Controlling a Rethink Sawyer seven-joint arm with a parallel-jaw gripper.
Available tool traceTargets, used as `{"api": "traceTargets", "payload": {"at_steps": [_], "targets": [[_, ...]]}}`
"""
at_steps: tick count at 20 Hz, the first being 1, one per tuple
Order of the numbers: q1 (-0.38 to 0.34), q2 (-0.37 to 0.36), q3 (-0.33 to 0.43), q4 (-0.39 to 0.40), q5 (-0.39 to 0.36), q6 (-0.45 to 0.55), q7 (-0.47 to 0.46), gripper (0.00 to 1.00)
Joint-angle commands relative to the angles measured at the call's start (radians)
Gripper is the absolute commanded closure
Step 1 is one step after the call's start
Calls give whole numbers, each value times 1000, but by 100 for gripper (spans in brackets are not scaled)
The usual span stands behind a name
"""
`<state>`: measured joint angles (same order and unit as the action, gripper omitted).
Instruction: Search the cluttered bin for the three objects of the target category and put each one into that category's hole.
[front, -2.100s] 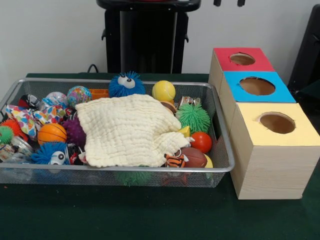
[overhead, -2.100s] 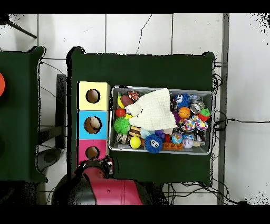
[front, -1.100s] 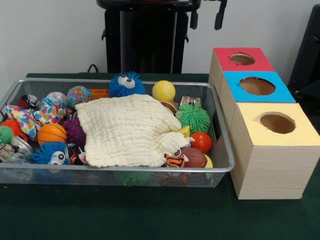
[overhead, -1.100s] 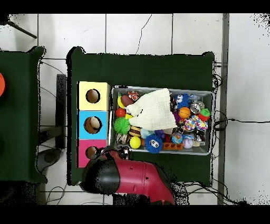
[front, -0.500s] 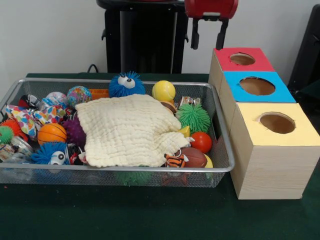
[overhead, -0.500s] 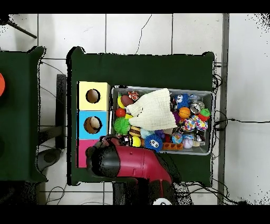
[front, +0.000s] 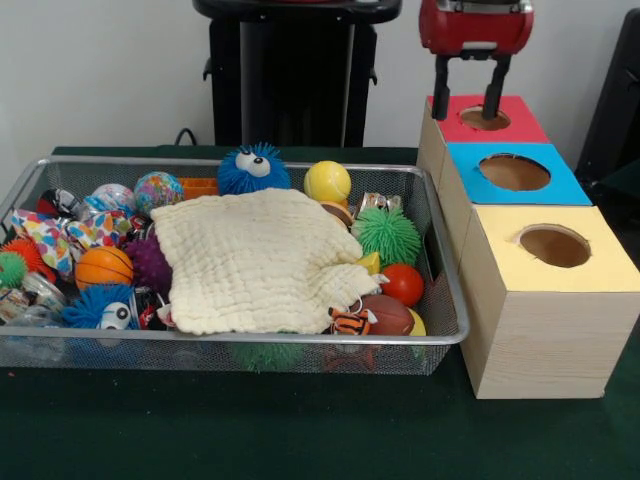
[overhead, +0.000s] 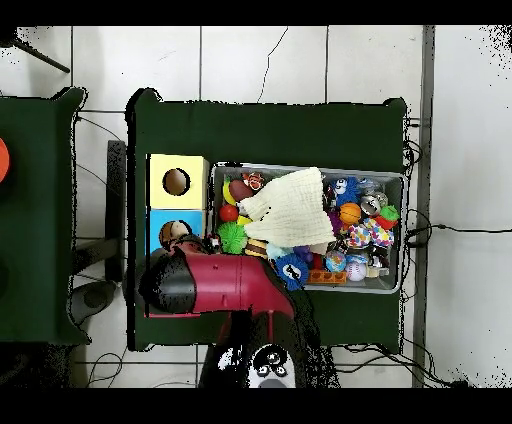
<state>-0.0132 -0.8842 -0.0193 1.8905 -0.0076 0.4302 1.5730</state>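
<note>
Robot gripper (front: 468, 85) hangs empty above the red-topped box (front: 487, 118), beside a bin (front: 250, 340) full of toys.

The two dark fingers point down with a wide gap between them and nothing held, their tips just above the red box's round hole. The wire-mesh bin sits just beside the row of three boxes, on the left, alongside the blue-topped box (front: 515, 172) and yellow-topped box (front: 555, 247) edges. A cream cloth (front: 255, 260) covers the middle of the bin, with balls and spiky toys packed around it. This looks like the searching step: no toy appears to be in hand. The next move likely calls for travelling over to the bin, probably shifting the cloth, which may hide targets.
</note>
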Motion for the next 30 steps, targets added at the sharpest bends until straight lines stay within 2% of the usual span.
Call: {"api": "traceTargets", "payload": {"at_steps": [1, 4, 9, 12, 17, 19, 21, 25, 30], "targets": [[23, 62, 37, -200, 18, 93, 150, 0], [20, 79, 39, -248, 25, 137, 142, 0], [39, 106, 11, -381, -4, 266, 125, 0], [36, 125, 14, -436, -15, 304, 112, 0], [23, 142, 19, -484, -29, 311, 98, 0], [6, 137, 36, -478, -38, 290, 62, 0], [2, 138, 37, -484, -40, 309, 54, 0], [1, 163, 36, -554, -53, 361, 35, 0], [-23, 180, 45, -560, -59, 347, 5, 0]]}}
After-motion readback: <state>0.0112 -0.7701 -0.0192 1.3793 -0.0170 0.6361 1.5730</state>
